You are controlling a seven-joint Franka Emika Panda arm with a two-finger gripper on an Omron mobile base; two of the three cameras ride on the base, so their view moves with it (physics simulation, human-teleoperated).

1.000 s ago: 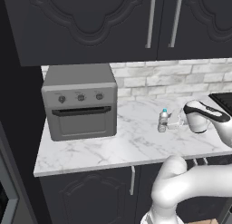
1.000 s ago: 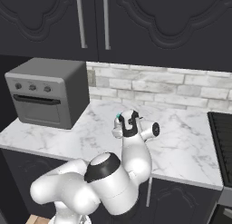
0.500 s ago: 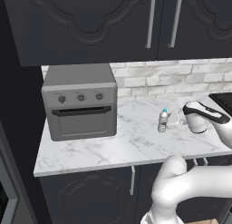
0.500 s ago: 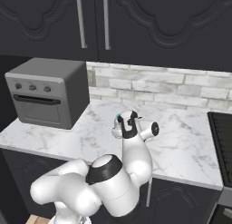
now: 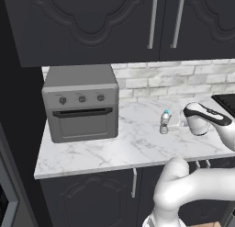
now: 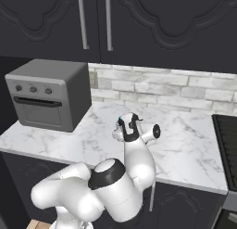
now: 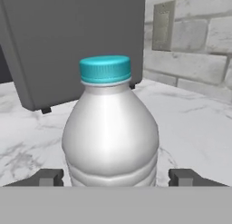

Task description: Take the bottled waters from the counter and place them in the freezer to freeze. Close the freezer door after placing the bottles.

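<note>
Hand view: the hand straddles the bottle, fingers open at three and nine o'clock; it should close squarely.

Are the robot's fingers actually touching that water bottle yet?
Apart. In the hand view, the bottle stands between the two fingertips, with a sliver of counter showing on each side of it.

Grey toaster oven at far left, three knobs above its door, handle bar below them. White brick backsplash behind. Dark upper cabinets with two vertical silver handles. Black stovetop far right. Wall outlet on the brick.
</note>
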